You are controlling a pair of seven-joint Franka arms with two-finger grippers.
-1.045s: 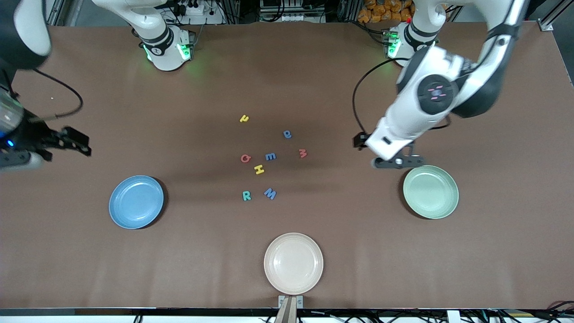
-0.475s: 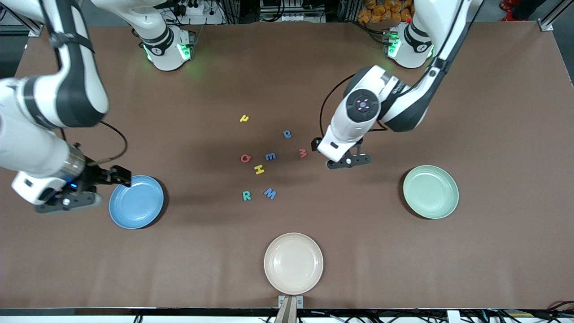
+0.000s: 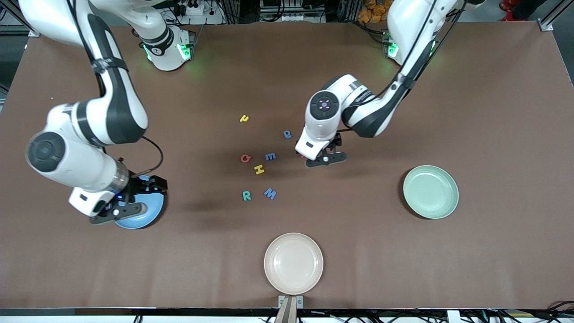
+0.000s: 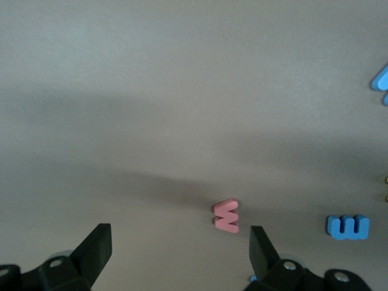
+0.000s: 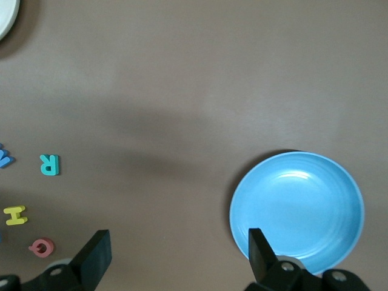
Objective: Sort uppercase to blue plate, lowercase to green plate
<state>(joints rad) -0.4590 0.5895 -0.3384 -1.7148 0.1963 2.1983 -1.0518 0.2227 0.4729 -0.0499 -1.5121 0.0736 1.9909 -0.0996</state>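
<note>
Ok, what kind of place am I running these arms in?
Probably a robotics lab: a brown-covered table with foam letters and plastic plates laid out for sorting, metal framing and cable clutter along its edge. The left gripper and right gripper are open.

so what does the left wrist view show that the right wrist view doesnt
Only the left wrist view shows the small red foam lowercase w lying flat on the table, between the open fingers of the left gripper, and the rounded blue foam lowercase m.

Only the right wrist view shows the round medium-blue plastic plate, the teal foam R, the yellow foam H, the red foam letter, an edge of the cream-white plate and the open right gripper.

Both share the bare brown table.
</note>
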